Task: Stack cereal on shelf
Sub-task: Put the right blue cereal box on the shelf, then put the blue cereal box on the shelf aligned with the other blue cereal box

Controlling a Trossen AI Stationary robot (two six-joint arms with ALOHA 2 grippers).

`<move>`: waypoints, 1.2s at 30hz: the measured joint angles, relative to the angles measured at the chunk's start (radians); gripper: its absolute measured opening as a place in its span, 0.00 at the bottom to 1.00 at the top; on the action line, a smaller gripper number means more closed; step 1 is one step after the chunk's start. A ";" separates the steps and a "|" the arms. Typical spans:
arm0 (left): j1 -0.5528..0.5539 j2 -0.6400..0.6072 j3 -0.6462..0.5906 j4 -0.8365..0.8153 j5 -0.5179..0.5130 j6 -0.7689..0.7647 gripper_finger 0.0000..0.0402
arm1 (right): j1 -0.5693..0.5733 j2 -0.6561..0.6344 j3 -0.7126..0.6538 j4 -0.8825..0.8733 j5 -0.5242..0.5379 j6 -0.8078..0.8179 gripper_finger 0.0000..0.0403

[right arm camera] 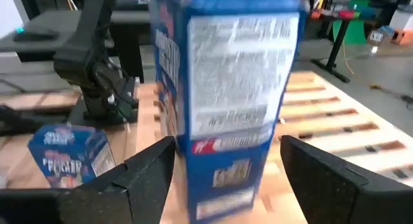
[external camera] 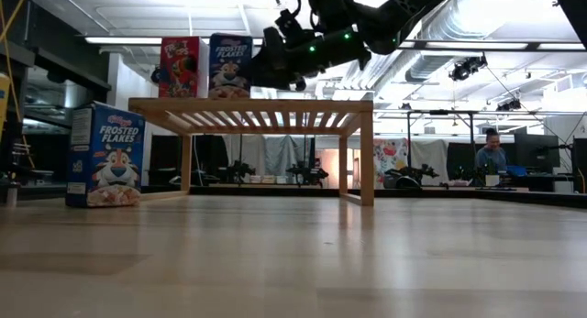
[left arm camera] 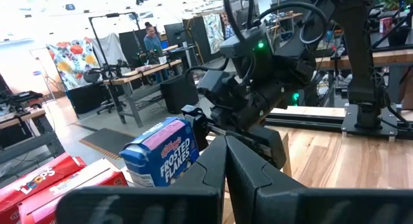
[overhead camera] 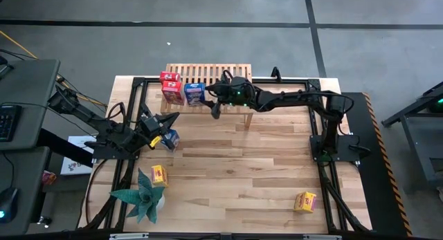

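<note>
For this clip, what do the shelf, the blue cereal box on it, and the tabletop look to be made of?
The shelf: light wood, possibly bamboo, matte; separate slats and square legs show from the low view. The blue cereal box: thin printed cardboard, slightly glossy; folded edges and printed panels show in the right wrist view. The tabletop: wooden planks with visible grain and seams, seemingly a smooth sealed finish.
</note>
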 joint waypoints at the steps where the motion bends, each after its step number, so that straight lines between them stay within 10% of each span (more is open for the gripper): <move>1: 0.000 0.000 0.000 0.000 0.000 0.000 0.00 | -0.001 -0.006 0.000 -0.012 -0.002 -0.001 0.68; 22: -0.002 0.000 0.000 -0.003 0.000 -0.011 0.00 | -0.012 -0.340 -0.016 -0.762 -0.031 -0.138 0.68; 29: -0.002 0.000 0.000 -0.031 0.000 -0.044 0.00 | -0.009 -0.553 -0.288 -0.718 0.027 -0.087 0.68; 36: -0.001 0.000 -0.001 -0.031 0.000 -0.034 0.00 | 0.015 -0.901 -0.664 -0.276 0.027 0.020 0.68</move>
